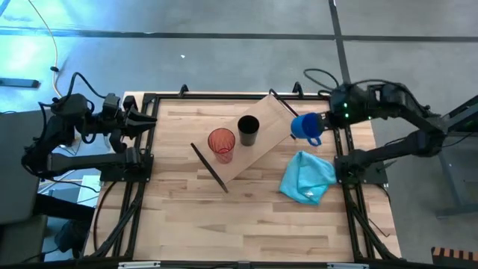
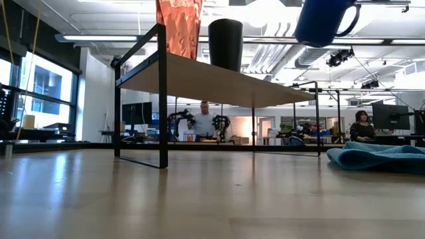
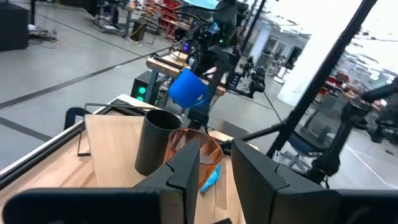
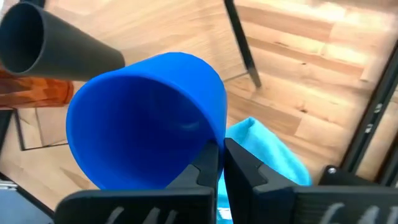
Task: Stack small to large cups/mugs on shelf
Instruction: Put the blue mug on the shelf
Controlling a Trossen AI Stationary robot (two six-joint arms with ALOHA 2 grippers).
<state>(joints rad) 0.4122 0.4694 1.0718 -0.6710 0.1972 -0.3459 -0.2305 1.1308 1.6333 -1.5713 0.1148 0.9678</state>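
Observation:
The shelf (image 1: 270, 125) lies slantwise across the table's middle. An orange-red tumbler (image 1: 221, 143) and a black cup (image 1: 248, 131) stand side by side on its board. A blue mug (image 1: 303, 125) hangs in the air at the shelf's right end, higher than the board, with my right gripper (image 1: 319, 122) shut on it. The low view shows the blue mug (image 2: 324, 20) with its handle (image 2: 353, 18) turned away from the cups. My left gripper (image 1: 149, 122) waits open at the table's far left edge, pointing level at the shelf, nothing between its fingers (image 3: 186, 167). My right gripper pinches the mug's wall at the rim (image 4: 216, 138), one finger (image 4: 205, 169) inside the mug and the other outside. The fingers slant down from the table's right side. The mug is lifted clear of shelf and table, its mouth tipped toward the gripper.
A crumpled light blue cloth (image 1: 308, 178) lies on the table right of the shelf, below the mug. Black rails (image 1: 345, 168) frame the table. Bare tabletop (image 1: 246, 224) stretches along the near side. People sit at desks in the room behind (image 2: 202, 119).

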